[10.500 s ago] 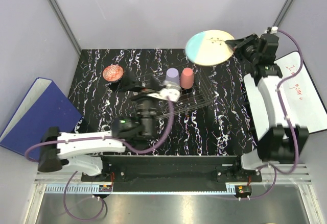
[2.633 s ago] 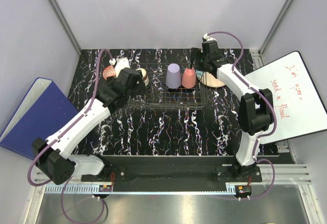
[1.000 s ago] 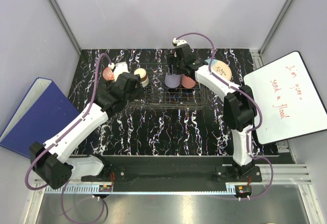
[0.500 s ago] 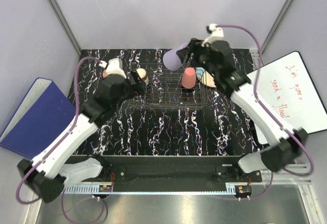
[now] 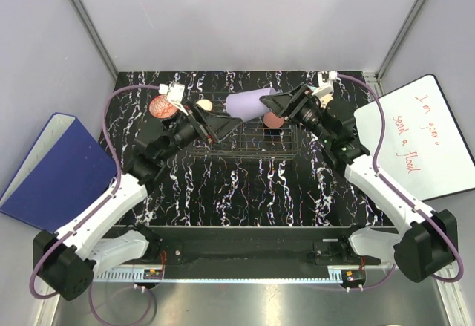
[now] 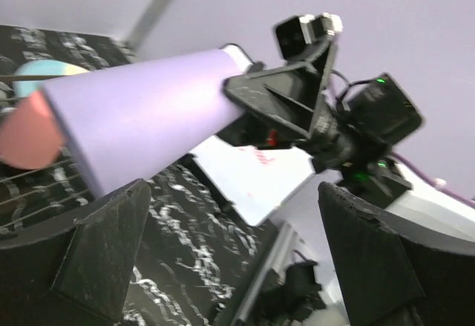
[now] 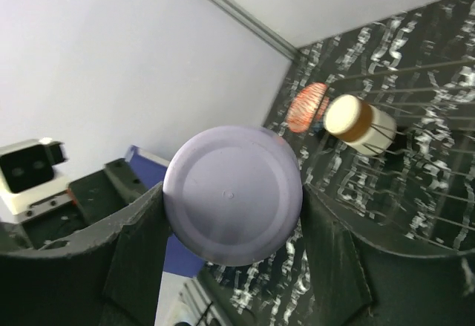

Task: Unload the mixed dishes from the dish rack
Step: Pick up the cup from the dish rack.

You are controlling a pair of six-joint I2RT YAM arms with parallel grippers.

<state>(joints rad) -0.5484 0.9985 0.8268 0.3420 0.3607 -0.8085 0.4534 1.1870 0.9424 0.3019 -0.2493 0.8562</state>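
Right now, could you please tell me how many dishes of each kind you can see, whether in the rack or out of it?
Cups: 3 (lavender cup, salmon-pink cup, whitish cup)
Bowls: 1 (red-orange bowl)
Plates: 1 (light-blue-and-cream plate)
Total: 5

Your top camera looks down over the table [image 5: 245, 185]. Wrist cameras peer closely between their fingers [image 6: 104, 252], sharing the lavender cup [image 6: 141, 129].

Pale lavender cup [image 5: 249, 103]; salmon-pink cup [image 5: 273, 120]; mottled red-orange bowl [image 5: 160, 106] — dark wire rack [image 5: 252, 137]; black tabletop [image 5: 245, 185] veined white; blue binder [image 5: 52, 166]
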